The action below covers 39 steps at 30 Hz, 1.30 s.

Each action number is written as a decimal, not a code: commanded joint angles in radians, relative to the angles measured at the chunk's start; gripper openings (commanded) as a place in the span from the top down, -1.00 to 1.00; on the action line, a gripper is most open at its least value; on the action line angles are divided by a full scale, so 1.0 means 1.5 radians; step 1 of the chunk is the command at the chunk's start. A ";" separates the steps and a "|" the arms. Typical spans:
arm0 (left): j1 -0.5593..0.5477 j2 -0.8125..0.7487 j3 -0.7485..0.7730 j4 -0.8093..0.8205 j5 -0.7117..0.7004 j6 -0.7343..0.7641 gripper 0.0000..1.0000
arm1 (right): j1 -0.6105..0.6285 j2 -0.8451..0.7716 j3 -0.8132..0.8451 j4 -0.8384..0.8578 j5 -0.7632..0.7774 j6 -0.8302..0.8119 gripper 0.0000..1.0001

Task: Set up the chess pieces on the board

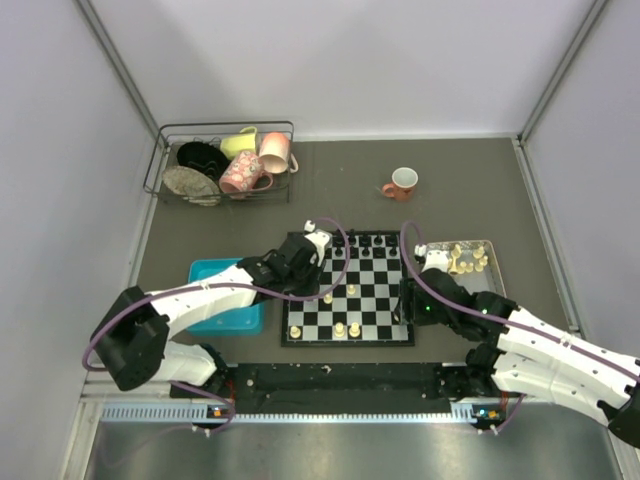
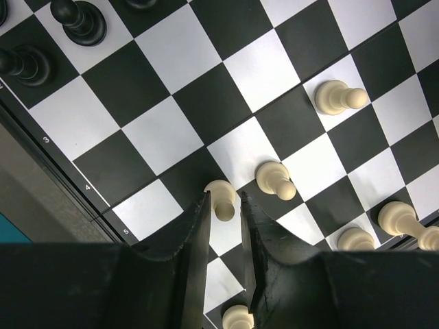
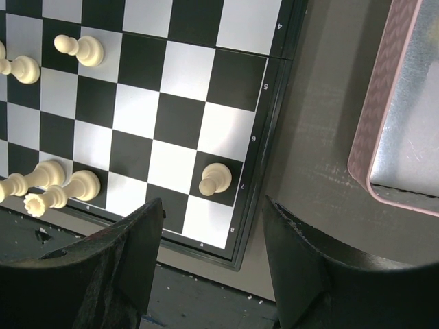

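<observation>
Between the left fingers (image 2: 197, 241), a cream pawn (image 2: 221, 199) on the board (image 2: 164, 147)

A wire basket (image 1: 200, 126) of mugs (image 1: 243, 172) sits back left, a red mug (image 1: 401, 183) right of it, a blue tray (image 1: 212, 270) nearer.

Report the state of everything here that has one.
left gripper, closing on a cream pawn
right gripper, open, empty
board, flat, partly set
black pieces, upright
pink tray, holding cream pieces
red mug, upright
</observation>
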 commanded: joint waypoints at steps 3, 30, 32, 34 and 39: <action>-0.006 0.018 0.023 0.024 -0.009 0.011 0.52 | 0.009 -0.014 -0.009 0.004 0.000 0.008 -0.20; -0.026 -0.161 -0.049 -0.119 -0.055 -0.065 1.00 | 0.009 -0.011 -0.011 0.009 0.004 0.015 -0.20; -0.027 -0.174 -0.066 -0.119 -0.052 -0.078 1.00 | 0.009 -0.010 -0.011 0.009 0.003 0.014 -0.20; -0.028 -0.188 -0.076 -0.118 -0.050 -0.085 1.00 | 0.009 -0.010 -0.011 0.010 0.003 0.014 -0.20; -0.030 -0.193 -0.080 -0.119 -0.048 -0.098 1.00 | 0.009 -0.010 -0.013 0.010 0.001 0.016 -0.20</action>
